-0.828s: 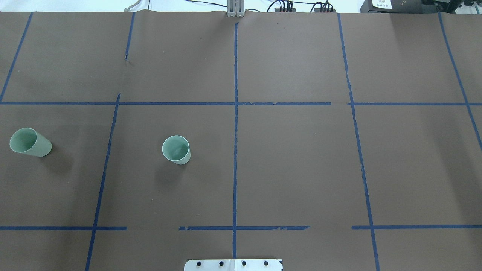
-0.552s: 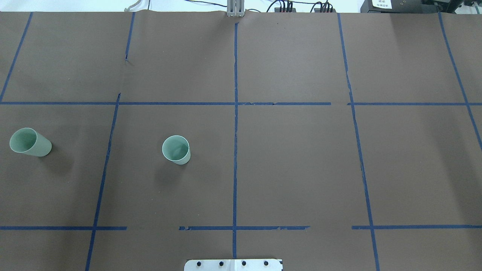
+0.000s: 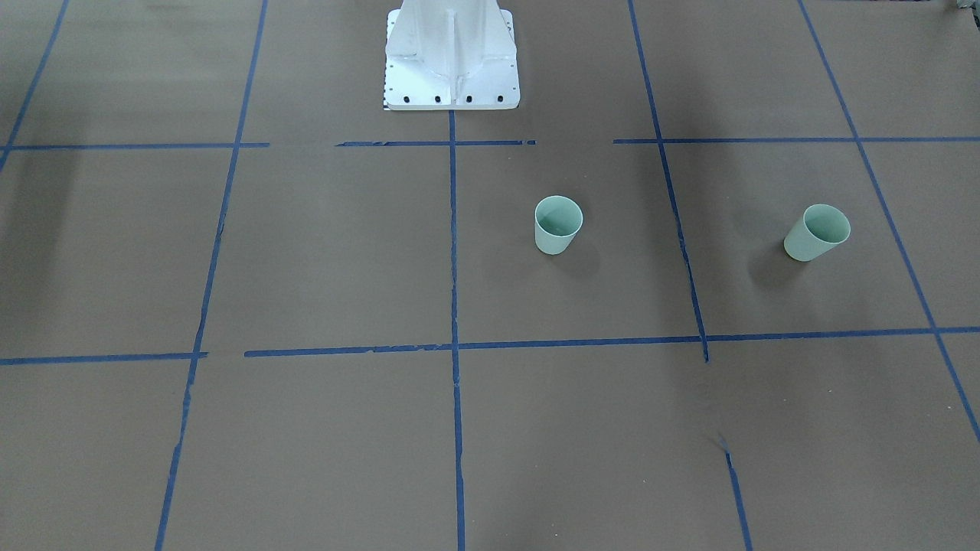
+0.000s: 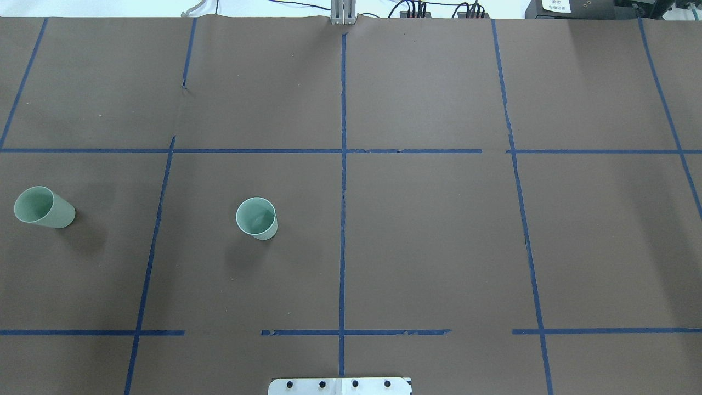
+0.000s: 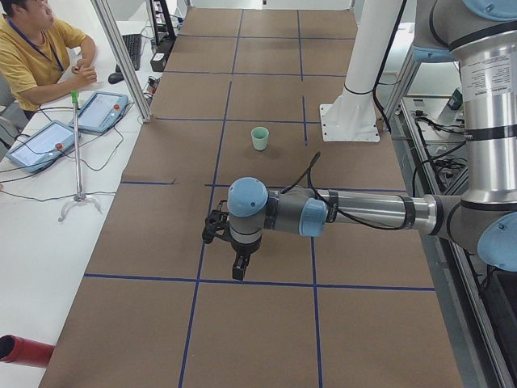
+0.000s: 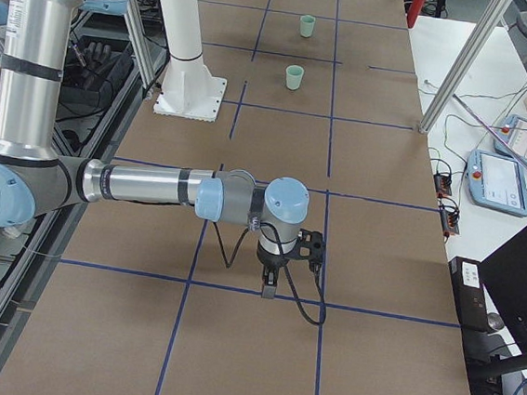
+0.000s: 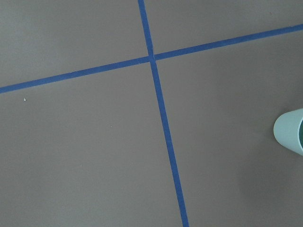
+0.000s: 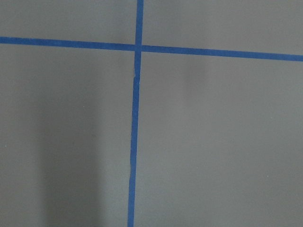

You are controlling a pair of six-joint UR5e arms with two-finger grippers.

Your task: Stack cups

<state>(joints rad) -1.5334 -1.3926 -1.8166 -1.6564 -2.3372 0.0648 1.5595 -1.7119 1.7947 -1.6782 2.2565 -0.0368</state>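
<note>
The left gripper (image 5: 240,273) hangs with its fingers pointing down over the paper-covered table (image 4: 439,247). It shows only in the side view, so I cannot tell whether its jaws are apart or together. The same holds for the right gripper (image 6: 268,291), poised above the table's other end. Neither holds anything that can be seen.

A pale mint cup's side just enters the left wrist view at its right edge. Both cups stand upright, mouths up, on the robot's left half of the table. The inner cup (image 4: 256,218) is nearer the centre line and the outer cup (image 4: 44,207) is about midway to the table's end. They are well apart, with a blue tape line (image 4: 156,219) between them.

By my reading, nothing of the stacking is done: one cup has yet to be gripped, carried across and lowered into the other.
</note>
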